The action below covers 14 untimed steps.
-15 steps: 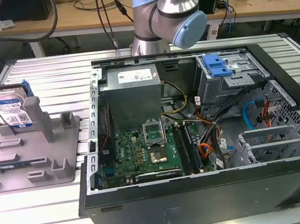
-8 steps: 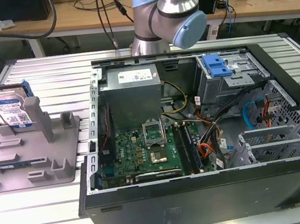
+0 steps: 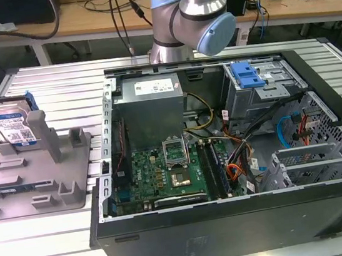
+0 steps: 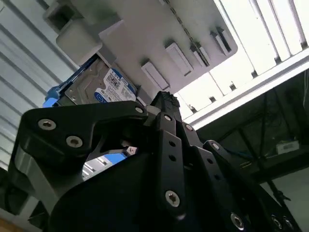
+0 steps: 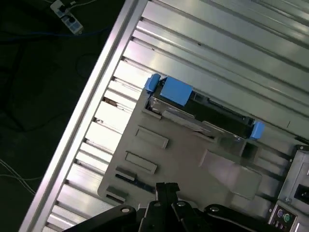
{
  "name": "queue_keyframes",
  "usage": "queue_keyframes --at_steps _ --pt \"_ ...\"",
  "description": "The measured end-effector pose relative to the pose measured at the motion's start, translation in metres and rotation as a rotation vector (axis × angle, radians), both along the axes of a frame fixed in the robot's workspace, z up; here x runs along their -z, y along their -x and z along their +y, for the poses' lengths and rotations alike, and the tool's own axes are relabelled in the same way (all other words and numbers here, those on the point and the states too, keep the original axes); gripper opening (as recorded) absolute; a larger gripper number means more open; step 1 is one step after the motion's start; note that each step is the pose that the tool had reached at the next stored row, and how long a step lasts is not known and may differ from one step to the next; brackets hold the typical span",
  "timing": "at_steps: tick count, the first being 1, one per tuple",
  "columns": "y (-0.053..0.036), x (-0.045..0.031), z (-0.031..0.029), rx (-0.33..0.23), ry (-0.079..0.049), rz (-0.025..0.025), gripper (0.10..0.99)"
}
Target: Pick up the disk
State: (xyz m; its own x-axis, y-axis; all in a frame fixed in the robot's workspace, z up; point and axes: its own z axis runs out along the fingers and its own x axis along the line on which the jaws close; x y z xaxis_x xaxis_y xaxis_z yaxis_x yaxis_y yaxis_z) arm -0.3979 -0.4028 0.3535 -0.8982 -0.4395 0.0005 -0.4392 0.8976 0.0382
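Claw [image 5: 166, 186] pinched shut, holding nothing | disk [image 3: 12, 127] stands in grey holder [image 3: 45, 176] on counter [image 3: 46, 87] | untouched, well apart | pickup not begun

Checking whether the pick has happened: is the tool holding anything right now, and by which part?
Nothing is held. The tool is shut on nothing; the disk stands in the grey holder, apart from it.

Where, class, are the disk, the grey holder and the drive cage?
disk [image 3: 15, 128]: exterior view, on its printed label.
grey holder [image 3: 42, 176]: exterior view, on its flat base.
drive cage [image 3: 248, 76]: exterior view, on its blue latch.
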Motion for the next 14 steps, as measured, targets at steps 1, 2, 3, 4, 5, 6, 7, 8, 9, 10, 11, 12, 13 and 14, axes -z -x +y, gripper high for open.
queue_keyframes --at_steps 1,2,3,4,5,6,7,8,9,10,11,12,13,14 --pt "0.0000 0.0001 0.0000 -0.045 0.000 0.0000 0.106" --pt "0.0000 0.0002 0.0000 -0.084 0.000 -0.0001 0.114" --pt "0.0000 0.0002 0.0000 -0.114 0.000 0.0000 0.173" --pt "0.0000 0.0002 0.0000 -0.149 0.000 0.0000 0.298" --pt "0.0000 0.0003 0.0000 -0.182 0.000 -0.0001 0.357" --pt "0.0000 0.0003 0.0000 -0.199 0.000 0.0000 0.357" --pt "0.0000 0.0003 0.0000 -0.219 0.000 0.0000 0.416" --pt "0.0000 0.0004 0.0000 -0.239 0.000 0.0000 0.482" --pt "0.0000 0.0003 0.0000 -0.259 0.000 0.0000 0.482" --pt "0.0000 0.0004 0.0000 -0.286 0.000 -0.0001 0.482" --pt "0.0000 0.0004 0.0000 -0.305 0.000 -0.0002 0.482" --pt "0.0000 0.0004 0.0000 -0.323 0.000 -0.0002 0.482" --pt "0.0000 0.0004 0.0000 -0.340 0.000 -0.0004 0.482" --pt "0.0000 0.0004 0.0000 -0.357 0.000 -0.0004 0.482"
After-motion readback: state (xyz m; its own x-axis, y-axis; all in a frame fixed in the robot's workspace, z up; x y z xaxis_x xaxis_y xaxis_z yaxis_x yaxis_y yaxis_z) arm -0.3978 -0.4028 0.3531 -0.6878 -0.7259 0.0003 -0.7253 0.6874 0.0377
